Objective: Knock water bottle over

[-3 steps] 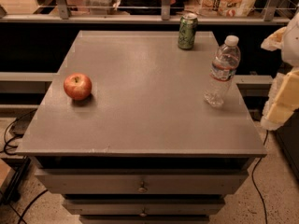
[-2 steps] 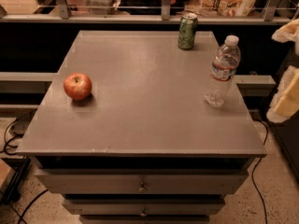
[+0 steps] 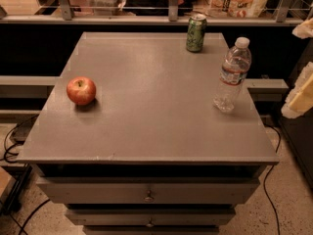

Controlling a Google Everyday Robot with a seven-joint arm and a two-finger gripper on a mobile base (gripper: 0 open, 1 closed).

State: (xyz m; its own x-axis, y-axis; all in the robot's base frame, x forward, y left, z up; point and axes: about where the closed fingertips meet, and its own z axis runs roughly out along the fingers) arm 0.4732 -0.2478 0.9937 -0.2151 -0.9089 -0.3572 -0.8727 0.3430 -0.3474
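Starting closest in, two grey drawer fronts [image 3: 146,192] with small knobs are seen under the tabletop, well below the gripper and off to its left in the camera view. A dark cable [image 3: 270,180] is trailed over the speckled floor, more or less straight beneath the gripper.

The grey tabletop [image 3: 146,131] is spread out to the gripper's left, with its right edge stopped just short of it. The gripper [image 3: 299,98] is only partly caught at the right border of the view. It shows as pale cream-coloured pieces hung in the air off the table's right side. How wide it's set can't be told, so that's left unsaid.

The water bottle [image 3: 232,75] is stood upright near the table's right edge, white cap on top. It's the nearest thing to the gripper, just to its left, but a clear gap is kept between them and nothing is touched.

A red apple [image 3: 81,90] is parked way across the table, well apart from the gripper on the far left side.

Further back, a green can [image 3: 196,32] is stood upright by the far edge, beyond the bottle and left of the gripper. Behind that, a metal rail [image 3: 146,19] and some blurry clutter are made out.
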